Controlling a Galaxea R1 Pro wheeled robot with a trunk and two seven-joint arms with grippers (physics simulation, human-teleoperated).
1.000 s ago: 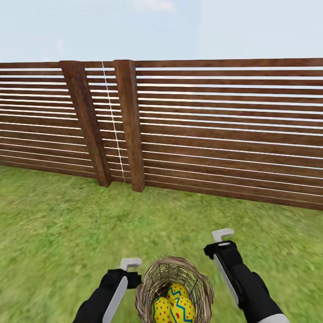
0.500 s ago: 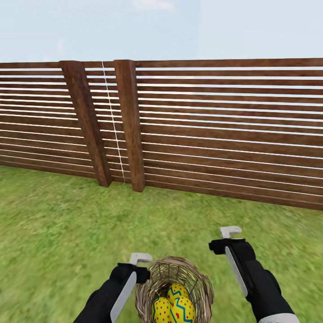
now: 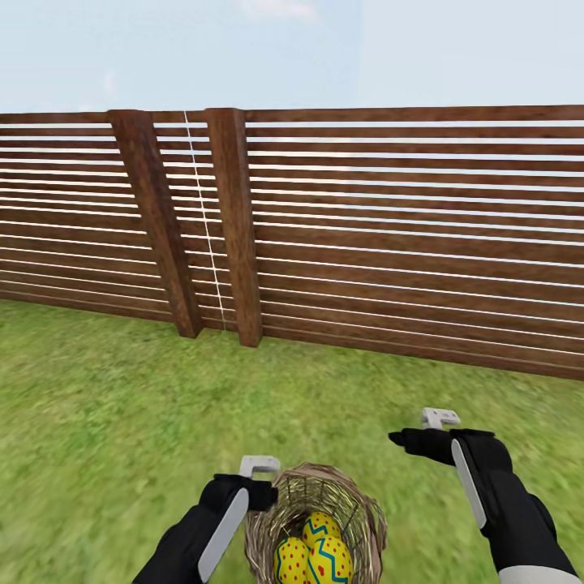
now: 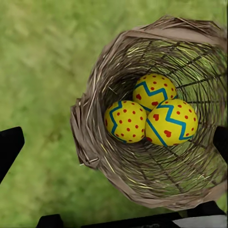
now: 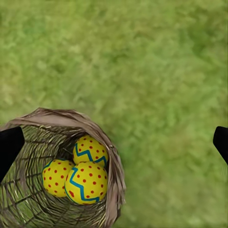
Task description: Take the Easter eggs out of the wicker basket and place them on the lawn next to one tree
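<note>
Down at the bottom of the head view sits the wicker basket (image 3: pixel 316 519) on the lawn (image 3: pixel 122 422), and all three Easter eggs (image 4: pixel 152 116) are nestled together inside it! Left gripper (image 3: pixel 261 465) hangs just beside the basket's left rim, jaws spread wide apart in its wrist view. Right gripper (image 3: pixel 440 418) hovers off to the right, apart from the basket, and it's spread wide too. Behind it all runs a brown slatted wooden fence (image 3: pixel 405 235).
</note>
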